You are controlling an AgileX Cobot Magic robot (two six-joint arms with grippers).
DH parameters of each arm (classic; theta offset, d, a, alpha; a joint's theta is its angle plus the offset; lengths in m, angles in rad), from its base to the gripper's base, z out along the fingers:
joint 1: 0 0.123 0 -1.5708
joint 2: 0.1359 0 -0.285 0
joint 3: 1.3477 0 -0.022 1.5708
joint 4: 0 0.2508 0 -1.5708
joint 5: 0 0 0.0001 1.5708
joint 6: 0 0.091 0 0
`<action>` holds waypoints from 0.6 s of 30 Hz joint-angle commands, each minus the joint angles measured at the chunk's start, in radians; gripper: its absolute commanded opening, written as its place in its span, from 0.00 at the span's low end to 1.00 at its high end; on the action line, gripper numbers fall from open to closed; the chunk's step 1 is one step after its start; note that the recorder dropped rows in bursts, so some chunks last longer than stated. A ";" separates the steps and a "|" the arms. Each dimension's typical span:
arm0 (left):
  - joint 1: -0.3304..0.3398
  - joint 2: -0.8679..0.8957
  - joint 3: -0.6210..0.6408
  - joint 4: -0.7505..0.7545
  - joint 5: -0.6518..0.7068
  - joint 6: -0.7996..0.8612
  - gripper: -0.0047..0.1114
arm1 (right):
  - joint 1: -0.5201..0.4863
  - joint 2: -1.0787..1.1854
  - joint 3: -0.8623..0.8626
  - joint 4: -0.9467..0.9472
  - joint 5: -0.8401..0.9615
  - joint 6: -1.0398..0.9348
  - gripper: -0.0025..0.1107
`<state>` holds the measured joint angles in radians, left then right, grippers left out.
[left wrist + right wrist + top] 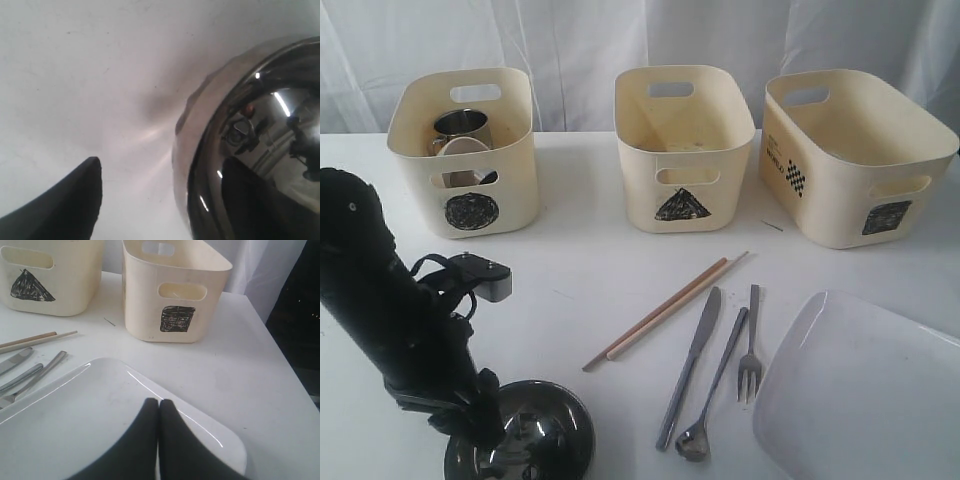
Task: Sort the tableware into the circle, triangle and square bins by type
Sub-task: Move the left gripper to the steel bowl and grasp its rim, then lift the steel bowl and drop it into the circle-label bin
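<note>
Steel bowl (535, 440) sits nearest at lower left, the left claw (162, 170) spread apart astride its rim, not yet clamped; at lower right the right claw (159, 402) hangs pinched together over the white plate (860, 390). Mid-frame on the desk (570, 270) lie knife (690, 365), spoon (720, 375), fork (751, 350) and chopsticks (665, 308), unsorted. Farthest back, only the circle bin (415, 160) holds anything, a steel mug (460, 125) at least, while the triangle bin (640, 190) and square bin (830, 190) show nothing, so most sorting seems left.

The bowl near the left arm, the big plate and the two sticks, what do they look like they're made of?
Bowl: polished metal, probably steel; its mirror surface reflects the room. Plate: glossy white, likely ceramic or melamine; sharp highlights on the rim. Sticks: bare wood, matte tan, it seems.
</note>
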<state>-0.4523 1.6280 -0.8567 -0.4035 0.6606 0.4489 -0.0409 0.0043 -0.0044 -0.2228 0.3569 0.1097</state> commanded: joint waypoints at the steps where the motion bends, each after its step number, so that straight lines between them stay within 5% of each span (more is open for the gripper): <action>1: -0.003 0.015 0.009 -0.022 -0.007 -0.009 0.60 | -0.001 -0.004 0.004 -0.003 -0.005 0.000 0.02; 10: -0.001 0.017 0.007 -0.022 -0.069 -0.054 0.04 | -0.001 -0.004 0.004 -0.003 -0.005 0.000 0.02; 18: 0.001 -0.050 -0.049 -0.022 -0.002 -0.069 0.04 | -0.001 -0.004 0.004 -0.003 -0.005 0.000 0.02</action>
<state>-0.4538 1.6246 -0.8684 -0.4176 0.6005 0.3923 -0.0409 0.0043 -0.0044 -0.2228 0.3569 0.1097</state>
